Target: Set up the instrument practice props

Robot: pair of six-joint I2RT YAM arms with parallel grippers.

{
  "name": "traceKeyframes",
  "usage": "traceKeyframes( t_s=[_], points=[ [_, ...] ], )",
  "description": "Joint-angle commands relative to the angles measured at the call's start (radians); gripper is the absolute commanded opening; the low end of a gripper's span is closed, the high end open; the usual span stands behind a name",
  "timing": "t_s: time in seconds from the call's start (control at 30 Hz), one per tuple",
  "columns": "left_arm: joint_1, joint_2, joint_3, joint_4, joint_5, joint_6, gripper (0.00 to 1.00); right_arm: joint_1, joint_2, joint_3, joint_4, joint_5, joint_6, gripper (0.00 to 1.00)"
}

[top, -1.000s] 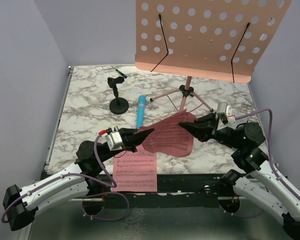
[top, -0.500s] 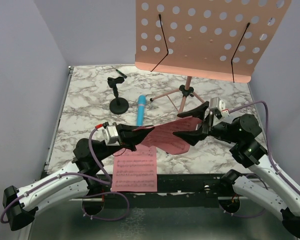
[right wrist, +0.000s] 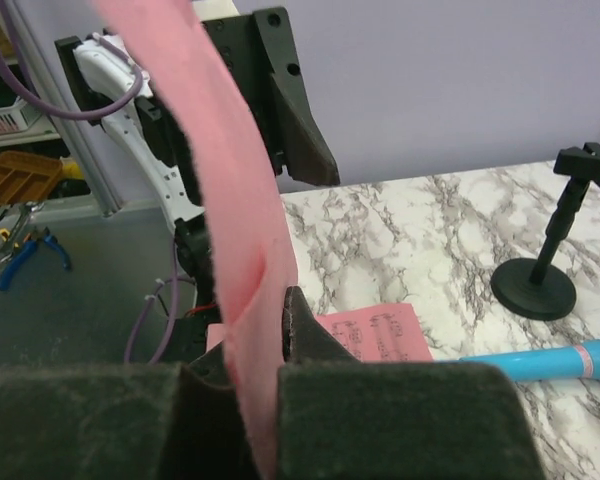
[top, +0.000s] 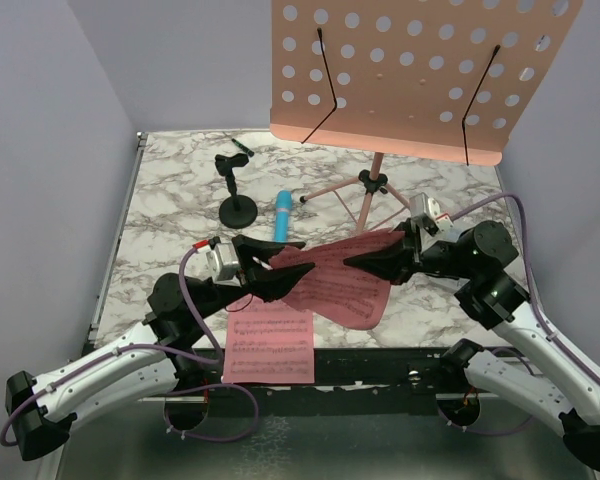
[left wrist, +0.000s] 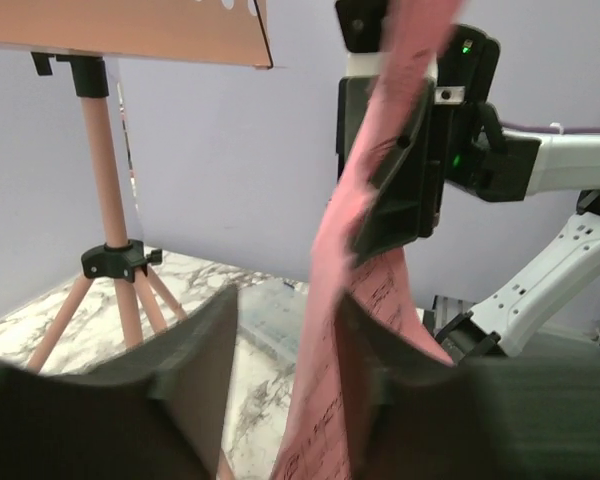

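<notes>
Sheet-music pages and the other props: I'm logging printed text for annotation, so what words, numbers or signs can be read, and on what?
Flat sheet-music page: printed staves, too small to read.
Lifted sheet-music page: music notation only, blurred; no legible words.
Music stand and light-blue stick: no markings visible.
Nothing here can be quoted as readable text.

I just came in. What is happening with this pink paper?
Two robot arms are handling one pink music sheet, held up above the marble table. The right fingers are shut on one edge; the left fingers stand open around the opposite side. A second sheet lies flat at the near edge, a blue stick farther back, near the music stand.
</notes>
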Motion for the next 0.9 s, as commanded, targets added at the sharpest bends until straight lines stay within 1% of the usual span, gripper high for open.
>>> traceKeyframes(
  t_s=[0.0,0.1,0.33,0.4,0.47,0.53,0.57,0.6,0.67,0.73,0.87],
  points=[
    [-0.003,-0.026,0.017,-0.075,-0.023,0.019,0.50,0.004,-0.023,0.047,-0.015,0.022,0.011,0.01],
    [-0.003,-0.042,0.011,-0.113,-0.039,0.035,0.51,0.004,-0.018,0.063,-0.035,0.022,0.010,0.01],
    [-0.002,-0.009,0.022,-0.117,0.016,0.031,0.37,0.004,0.015,0.091,-0.065,0.014,0.006,0.01],
    [-0.003,0.010,0.033,-0.117,0.038,0.033,0.29,0.004,0.024,0.098,-0.070,0.016,0.008,0.01],
    [-0.003,0.028,0.046,-0.117,0.048,0.027,0.18,0.004,0.029,0.105,-0.084,0.038,0.006,0.01],
    [-0.003,0.044,0.061,-0.116,0.045,0.016,0.05,0.004,0.026,0.116,-0.105,0.088,0.001,0.01],
    [-0.003,0.050,0.069,-0.117,0.036,0.006,0.00,0.004,0.021,0.122,-0.117,0.116,-0.004,0.03],
    [-0.003,0.055,0.078,-0.117,0.028,-0.001,0.00,0.004,0.018,0.131,-0.135,0.151,-0.009,0.08],
    [-0.003,0.064,0.094,-0.117,0.020,-0.005,0.00,0.004,0.013,0.157,-0.173,0.212,-0.026,0.22],
    [-0.003,0.075,0.112,-0.117,0.009,-0.012,0.00,0.004,0.013,0.192,-0.229,0.262,-0.044,0.30],
    [-0.003,0.106,0.164,-0.151,-0.059,-0.044,0.00,0.004,0.012,0.252,-0.296,0.307,-0.074,0.53]
  ],
)
